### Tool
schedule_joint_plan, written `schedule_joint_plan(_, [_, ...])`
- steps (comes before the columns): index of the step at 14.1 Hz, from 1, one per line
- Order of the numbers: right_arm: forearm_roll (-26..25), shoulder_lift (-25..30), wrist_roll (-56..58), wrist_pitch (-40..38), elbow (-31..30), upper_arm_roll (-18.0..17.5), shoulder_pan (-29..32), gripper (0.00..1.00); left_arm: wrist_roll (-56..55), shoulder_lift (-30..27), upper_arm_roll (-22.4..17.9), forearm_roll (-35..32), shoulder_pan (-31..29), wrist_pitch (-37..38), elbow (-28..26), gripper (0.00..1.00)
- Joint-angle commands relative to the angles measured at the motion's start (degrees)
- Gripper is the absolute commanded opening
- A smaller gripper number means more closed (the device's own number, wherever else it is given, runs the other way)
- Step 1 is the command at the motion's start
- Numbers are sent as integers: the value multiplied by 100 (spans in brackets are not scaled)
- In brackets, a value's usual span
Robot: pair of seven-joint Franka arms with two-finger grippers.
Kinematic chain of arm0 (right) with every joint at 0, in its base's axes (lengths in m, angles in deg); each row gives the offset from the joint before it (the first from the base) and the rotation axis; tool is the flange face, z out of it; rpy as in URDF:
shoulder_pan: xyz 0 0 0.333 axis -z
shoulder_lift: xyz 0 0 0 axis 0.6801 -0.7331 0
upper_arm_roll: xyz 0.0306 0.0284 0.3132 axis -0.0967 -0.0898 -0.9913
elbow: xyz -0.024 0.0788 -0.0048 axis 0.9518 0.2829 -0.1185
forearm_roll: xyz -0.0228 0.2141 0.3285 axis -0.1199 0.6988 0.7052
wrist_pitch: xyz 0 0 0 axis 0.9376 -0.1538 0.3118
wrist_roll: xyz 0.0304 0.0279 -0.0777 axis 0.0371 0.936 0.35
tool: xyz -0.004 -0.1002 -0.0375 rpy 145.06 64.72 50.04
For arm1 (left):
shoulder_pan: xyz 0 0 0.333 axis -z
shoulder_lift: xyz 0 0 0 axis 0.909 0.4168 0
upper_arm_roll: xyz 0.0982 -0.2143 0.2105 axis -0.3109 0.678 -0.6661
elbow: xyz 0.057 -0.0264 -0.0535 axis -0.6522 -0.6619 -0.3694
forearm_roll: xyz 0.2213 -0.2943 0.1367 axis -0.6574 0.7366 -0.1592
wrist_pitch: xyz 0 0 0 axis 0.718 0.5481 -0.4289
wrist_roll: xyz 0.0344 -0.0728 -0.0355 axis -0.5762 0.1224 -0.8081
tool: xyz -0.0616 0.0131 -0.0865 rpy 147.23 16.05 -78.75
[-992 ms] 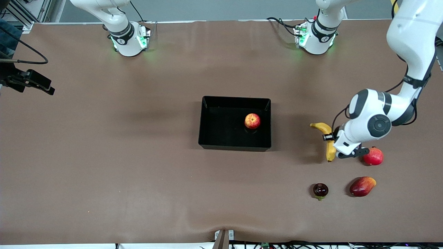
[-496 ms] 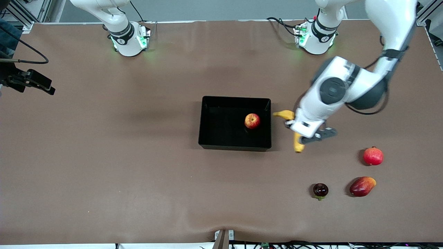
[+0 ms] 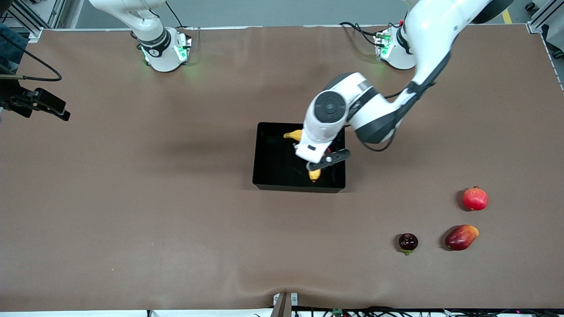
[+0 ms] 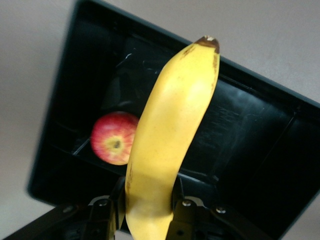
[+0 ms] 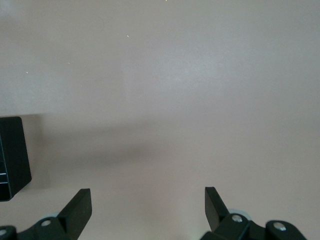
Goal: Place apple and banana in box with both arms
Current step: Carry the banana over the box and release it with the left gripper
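My left gripper (image 3: 312,157) is shut on the yellow banana (image 3: 294,135) and holds it in the air over the black box (image 3: 275,165), at the side toward the left arm's end. In the left wrist view the banana (image 4: 170,130) stands between the fingers (image 4: 182,192), above the box (image 4: 250,135). The apple (image 4: 114,145), red with yellow patches, lies inside the box; in the front view the left hand covers nearly all of it. My right gripper (image 5: 148,200) is open and empty over bare table beside a box corner (image 5: 12,155); it is at the left edge of the front view.
A red pomegranate (image 3: 475,198), an oblong red mango (image 3: 461,237) and a small dark fruit (image 3: 408,242) lie on the table toward the left arm's end, nearer the front camera than the box. The black device at the right arm's end is my right gripper.
My left arm has carried the banana from beside the pomegranate across the table to over the box. The apple has stayed in the box and is now covered by the hand.
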Motion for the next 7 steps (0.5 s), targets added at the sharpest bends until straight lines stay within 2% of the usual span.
schedule_joint_plan(1, [-34,-2,40,-27,64,7,-26,100,-343,307,-849,-1,969,-71,438,0])
schedule_joint_plan(6, [-34,-2,40,-27,64,7,-35,100,-572,789,-975,-9,1253,-915,456,0])
schedule_joint_plan(7, [-34,-2,40,-27,64,7,-35,100,-546,860,-976,-9,1244,-1012,517,8])
